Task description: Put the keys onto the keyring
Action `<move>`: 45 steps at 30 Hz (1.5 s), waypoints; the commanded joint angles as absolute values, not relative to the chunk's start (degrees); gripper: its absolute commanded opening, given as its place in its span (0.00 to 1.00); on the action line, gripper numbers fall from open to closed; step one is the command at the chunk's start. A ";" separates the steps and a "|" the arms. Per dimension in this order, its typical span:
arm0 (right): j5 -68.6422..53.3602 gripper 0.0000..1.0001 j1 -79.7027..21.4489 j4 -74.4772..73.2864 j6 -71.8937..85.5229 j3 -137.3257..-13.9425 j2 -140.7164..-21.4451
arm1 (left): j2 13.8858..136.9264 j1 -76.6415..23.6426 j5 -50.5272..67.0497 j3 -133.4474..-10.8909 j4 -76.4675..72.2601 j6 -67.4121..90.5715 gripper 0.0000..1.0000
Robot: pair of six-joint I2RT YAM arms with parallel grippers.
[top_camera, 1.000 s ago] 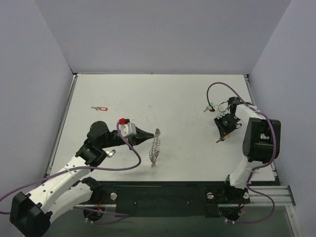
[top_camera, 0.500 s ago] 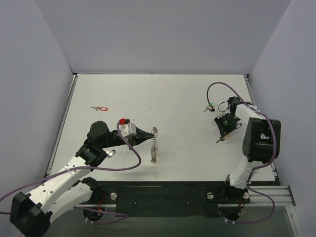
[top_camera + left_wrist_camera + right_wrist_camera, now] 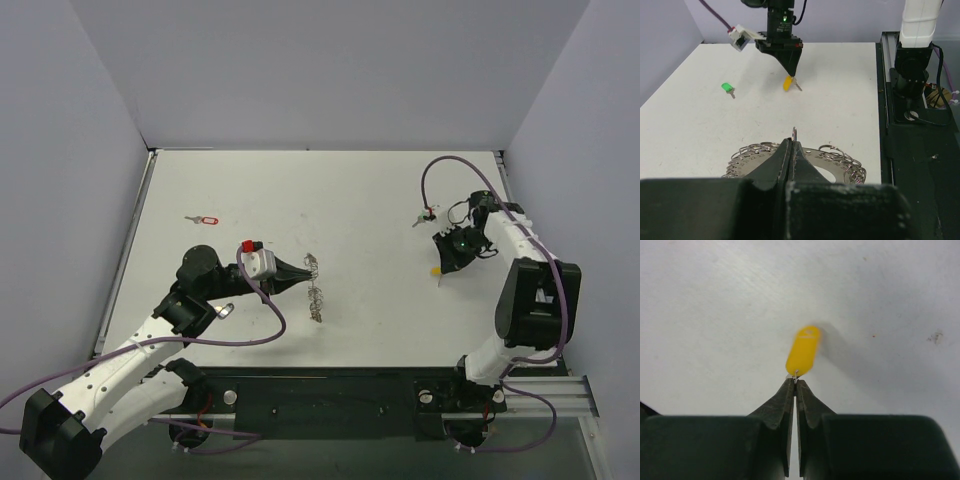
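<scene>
Lifting the yellow key (image 3: 803, 350) cleanly is, I judge, the step in hand. The right claw (image 3: 796, 382) is pinched fully together on the tiny metal link at the near end of the key's plastic head, so the hold is thin and the key could swivel or slip. Whether the key is already clear of the table (image 3: 700, 125) I cannot tell. The arm would do well to rise slowly, keep the wrist level, and check that the key hangs steady before carrying it towards the keyring (image 3: 840, 170). That hoop sits just under and ahead of the left claw (image 3: 791, 145), whose jaws are closed tight on one small loop at its rim, with the rest spreading to both sides below the fingertips. Holding it firm gives the other arm a fixed target. The yellow head points straight away from the right claw's tips, leaning slightly rightward, its long axis nearly in line with the fingers. The blade is hidden from the right wrist. A green key (image 3: 727, 87) lies well ahead and left of the left claw.
</scene>
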State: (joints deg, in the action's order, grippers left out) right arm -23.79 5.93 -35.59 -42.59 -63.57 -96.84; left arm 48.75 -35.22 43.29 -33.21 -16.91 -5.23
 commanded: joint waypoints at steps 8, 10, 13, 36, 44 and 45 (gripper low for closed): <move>-41.83 0.00 -2.81 -73.54 -78.38 -83.29 -81.39 | 46.93 -34.54 45.00 -34.80 -29.44 -0.97 0.00; -44.11 0.00 -4.48 -80.83 -82.96 -88.29 -81.91 | 47.37 -34.45 44.83 -35.85 -31.55 -0.35 0.00; -46.75 0.00 -7.37 -88.58 -87.26 -95.96 -84.28 | 48.78 -34.54 44.83 -37.26 -35.49 2.63 0.00; -53.09 0.00 -27.51 -80.52 -56.64 -104.15 -83.40 | 55.46 -34.72 37.53 -32.08 -57.74 13.09 0.00; -48.78 0.00 -29.97 -74.97 -43.24 -116.09 -89.91 | 58.00 -35.59 26.65 -29.01 -64.67 22.30 0.00; -48.52 0.00 -30.58 -74.88 -42.98 -118.28 -91.13 | 58.62 -35.60 26.02 -28.74 -65.56 23.80 0.00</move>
State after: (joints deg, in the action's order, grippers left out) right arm -49.25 -28.86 -74.48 -49.65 -112.38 -87.64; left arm 57.28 -35.09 33.36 -28.99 -55.75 16.25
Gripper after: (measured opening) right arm 0.005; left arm 0.019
